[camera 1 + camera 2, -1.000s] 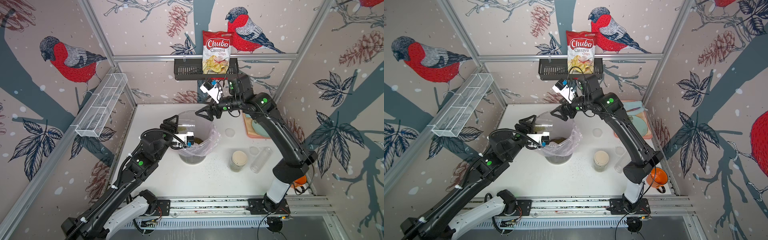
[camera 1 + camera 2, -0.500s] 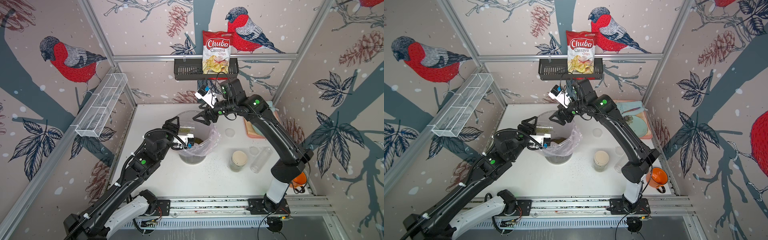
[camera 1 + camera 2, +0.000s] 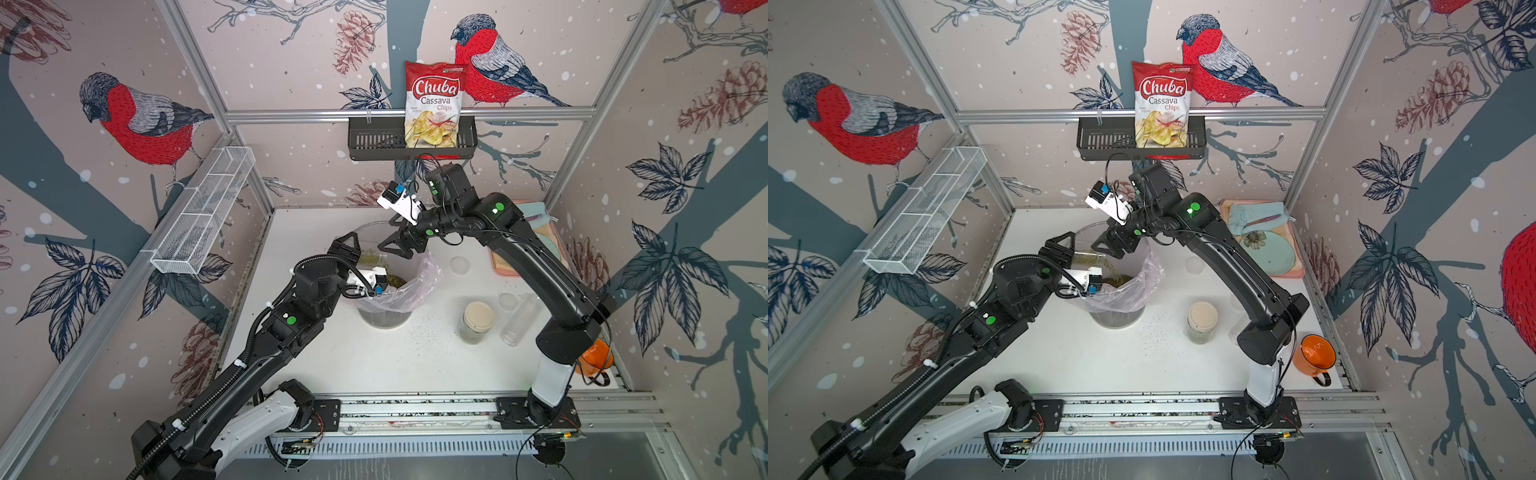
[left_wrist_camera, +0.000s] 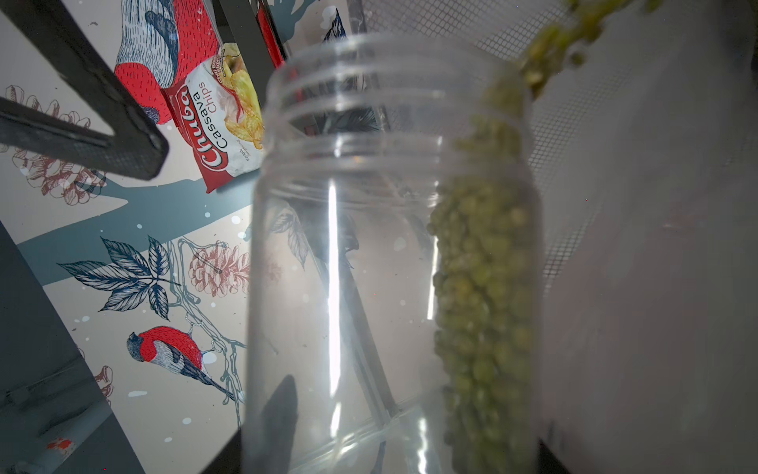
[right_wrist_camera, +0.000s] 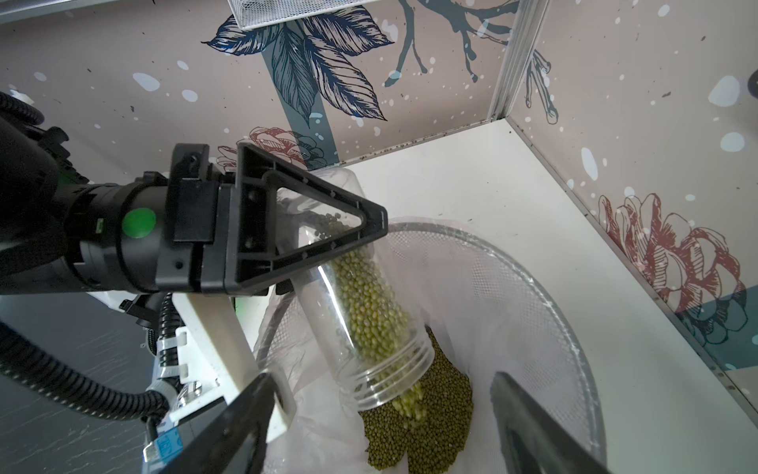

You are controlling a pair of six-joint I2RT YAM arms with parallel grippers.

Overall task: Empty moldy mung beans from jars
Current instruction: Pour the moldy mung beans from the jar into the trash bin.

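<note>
Left claw (image 5: 361, 223) clamps a tilted jar (image 5: 369, 320), its mouth down inside the bin (image 5: 533, 283) left of the tabletop's centre, and beans (image 5: 418, 427) pour in. Right claw (image 3: 399, 248) hangs agape and empty over the far rim. If the mouth swings past the rim, beans would likely scatter. That near claw could also nudge the jar.

Beans (image 5: 381, 312) olive-green; jar (image 5: 324, 312) clear; liner (image 3: 428, 272) pale pink. Lid (image 3: 478, 316) cream, mug (image 3: 1317, 353) orange, tray (image 3: 1285, 274) salmon, plate (image 3: 1273, 255) pale blue, flower-printed. Chips bag (image 3: 434, 104) red and white. Walls (image 3: 270, 83) beige with red bullfinches, navy leaves, pine cones.
</note>
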